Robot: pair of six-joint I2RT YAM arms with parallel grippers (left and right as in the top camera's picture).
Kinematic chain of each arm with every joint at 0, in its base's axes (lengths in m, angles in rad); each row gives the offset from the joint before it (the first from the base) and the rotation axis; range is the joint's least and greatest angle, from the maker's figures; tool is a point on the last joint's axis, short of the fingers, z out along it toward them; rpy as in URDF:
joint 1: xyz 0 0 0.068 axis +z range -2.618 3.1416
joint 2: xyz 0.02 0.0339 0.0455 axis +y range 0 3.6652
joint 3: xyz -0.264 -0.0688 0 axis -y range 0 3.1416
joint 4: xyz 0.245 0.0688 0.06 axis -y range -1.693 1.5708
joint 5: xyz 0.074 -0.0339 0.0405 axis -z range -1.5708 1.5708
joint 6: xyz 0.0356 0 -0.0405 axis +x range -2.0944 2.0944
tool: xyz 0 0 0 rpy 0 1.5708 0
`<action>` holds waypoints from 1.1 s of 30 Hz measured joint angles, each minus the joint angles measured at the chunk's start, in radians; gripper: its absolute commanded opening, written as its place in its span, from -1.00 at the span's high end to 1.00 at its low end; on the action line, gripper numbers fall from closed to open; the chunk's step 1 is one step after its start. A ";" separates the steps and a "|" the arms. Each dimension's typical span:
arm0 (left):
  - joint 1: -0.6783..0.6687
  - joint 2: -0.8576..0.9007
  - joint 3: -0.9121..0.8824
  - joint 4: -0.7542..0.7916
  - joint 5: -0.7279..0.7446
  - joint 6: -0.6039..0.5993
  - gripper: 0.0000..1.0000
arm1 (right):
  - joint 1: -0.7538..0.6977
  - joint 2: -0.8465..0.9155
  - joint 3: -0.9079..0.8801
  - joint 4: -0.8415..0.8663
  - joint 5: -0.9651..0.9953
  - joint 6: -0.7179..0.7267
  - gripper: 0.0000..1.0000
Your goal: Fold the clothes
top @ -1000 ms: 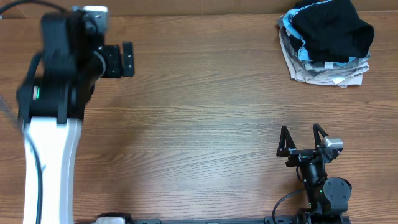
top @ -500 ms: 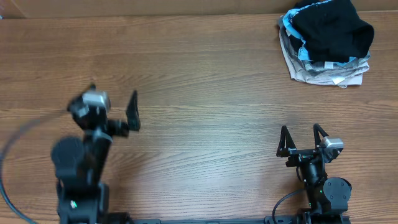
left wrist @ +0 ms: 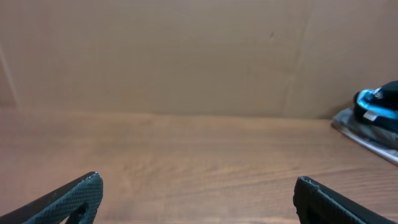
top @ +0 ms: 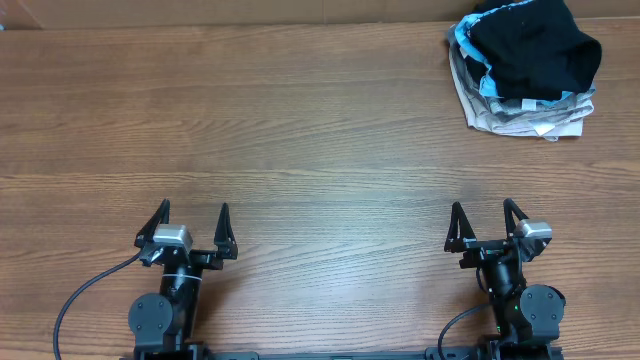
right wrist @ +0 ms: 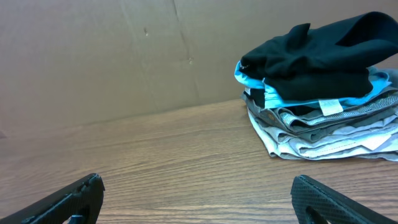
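A pile of folded clothes lies at the table's far right corner, a black garment on top of blue, grey and white ones. It shows in the right wrist view and at the right edge of the left wrist view. My left gripper is open and empty near the front left edge. My right gripper is open and empty near the front right edge. Both are far from the pile.
The brown wooden table spreads between the grippers and the pile. A cardboard wall stands behind the table's far edge.
My left arm has swung down from the far left of the table to the front edge and now sits low with its gripper open. The right arm has not moved.
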 measured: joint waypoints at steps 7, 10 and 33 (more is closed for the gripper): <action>0.000 -0.064 -0.002 -0.169 -0.064 -0.020 -1.00 | 0.000 0.000 0.000 0.000 0.000 0.000 -1.00; 0.000 -0.072 -0.002 -0.171 -0.075 -0.024 -1.00 | 0.000 0.000 0.000 0.000 0.000 0.000 -1.00; 0.000 -0.072 -0.002 -0.172 -0.087 -0.031 -1.00 | 0.000 0.000 0.000 0.001 0.000 0.000 -1.00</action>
